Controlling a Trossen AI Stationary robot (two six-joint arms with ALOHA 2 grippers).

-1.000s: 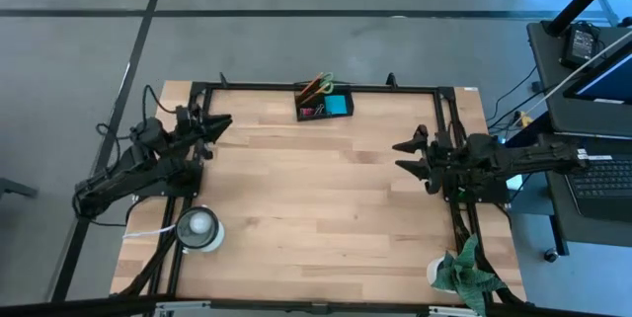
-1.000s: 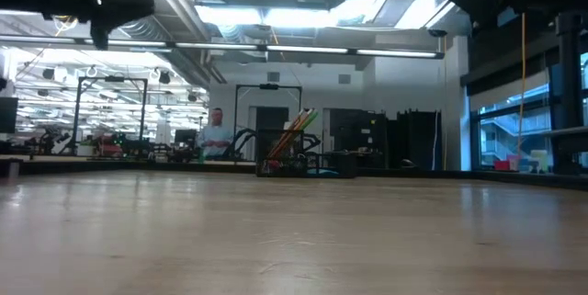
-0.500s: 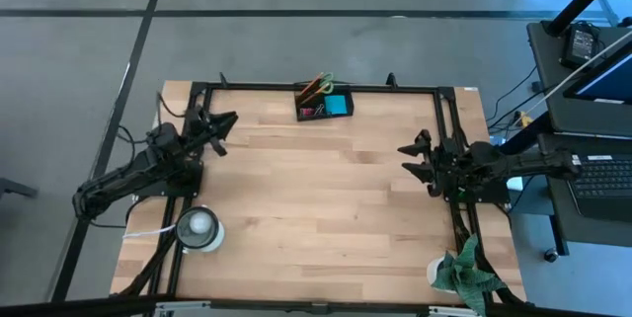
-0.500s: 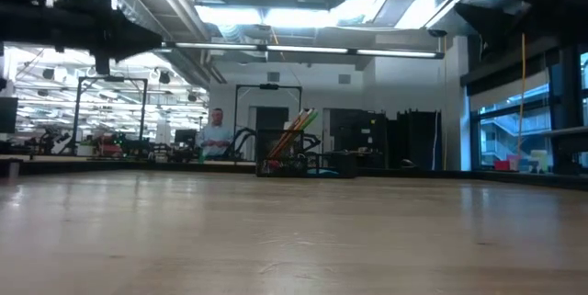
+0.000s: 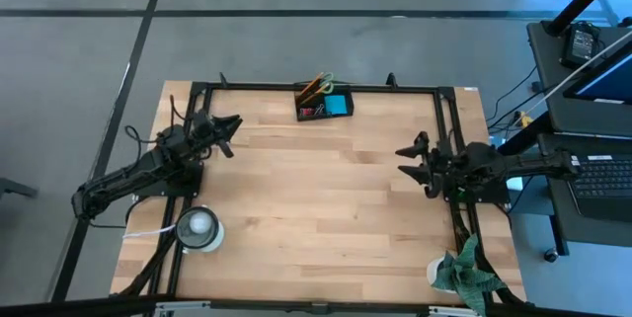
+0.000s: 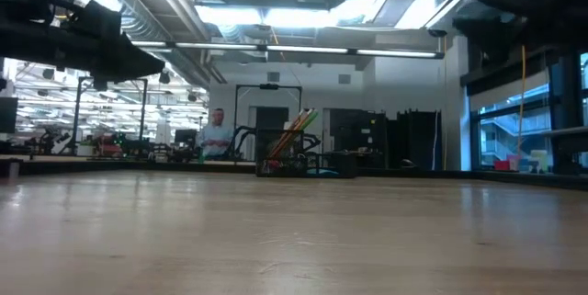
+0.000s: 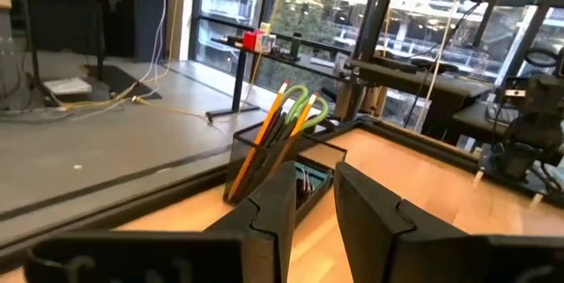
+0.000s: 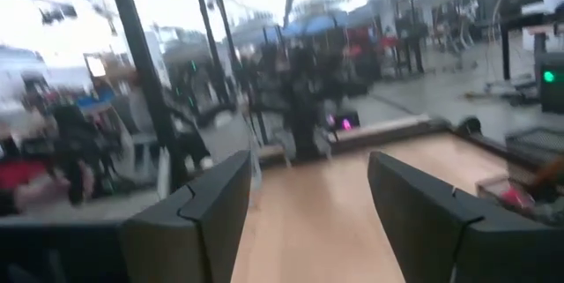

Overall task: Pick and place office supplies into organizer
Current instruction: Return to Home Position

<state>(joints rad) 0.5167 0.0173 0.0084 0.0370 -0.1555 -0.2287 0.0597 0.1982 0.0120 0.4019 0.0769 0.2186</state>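
Both arms reach inward above the bench (image 5: 316,208), left gripper (image 5: 229,124) barely parted, right gripper (image 5: 407,157) spread wide, both empty, well apart from the filled organizer (image 5: 324,106) at its far edge.

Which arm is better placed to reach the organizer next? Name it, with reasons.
Probably left. The left gripper points at the organizer, which shows straight ahead between its fingers in its wrist view. The right gripper faces across the table, not toward it.
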